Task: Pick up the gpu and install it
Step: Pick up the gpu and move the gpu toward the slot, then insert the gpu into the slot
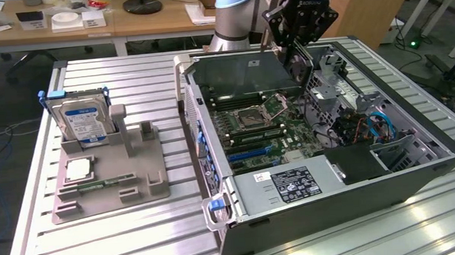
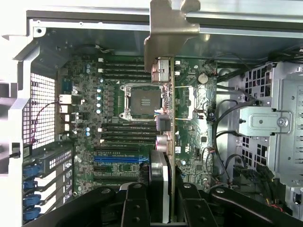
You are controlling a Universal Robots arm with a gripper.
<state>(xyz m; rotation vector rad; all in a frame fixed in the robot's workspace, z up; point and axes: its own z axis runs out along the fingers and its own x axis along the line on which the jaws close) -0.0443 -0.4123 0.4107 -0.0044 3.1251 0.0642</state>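
On the exterior view's left, a blue-labelled hard drive (image 1: pixel 81 123) stands in a grey parts holder (image 1: pixel 138 183). To the right, the gripper (image 1: pixel 294 44) hangs over the open computer case (image 1: pixel 354 214). Its fingers are clamped on the gpu (image 2: pixel 162 142), held on edge above the motherboard (image 2: pixel 113 142), with its silver bracket (image 2: pixel 165 38) at the end away from the fingers.

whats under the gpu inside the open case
Below the gpu, held edge-on by the end effector, lies the motherboard with its cpu socket and memory slots. The card covers a narrow strip of board.
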